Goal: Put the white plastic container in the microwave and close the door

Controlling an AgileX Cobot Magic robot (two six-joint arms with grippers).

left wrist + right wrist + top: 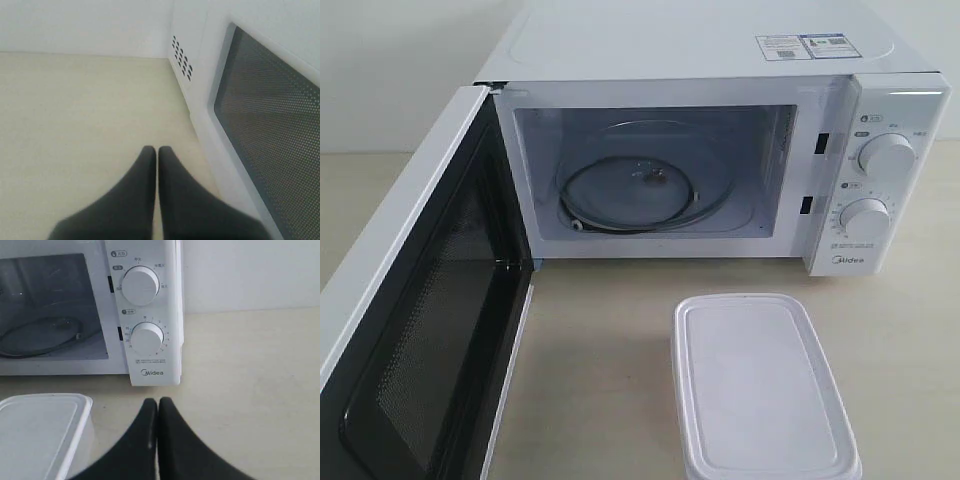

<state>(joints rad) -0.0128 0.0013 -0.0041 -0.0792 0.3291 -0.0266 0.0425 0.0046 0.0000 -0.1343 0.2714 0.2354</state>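
While the door (420, 320) hangs open, left hand (157, 152) pressed together beside it, right hand (158, 403) likewise, facing the microwave (142, 315)

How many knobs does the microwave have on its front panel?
2. The upper knob sits high on the microwave's control panel, right of the open cavity; the lower knob is directly below it, above the Midea logo. No others seem hidden.
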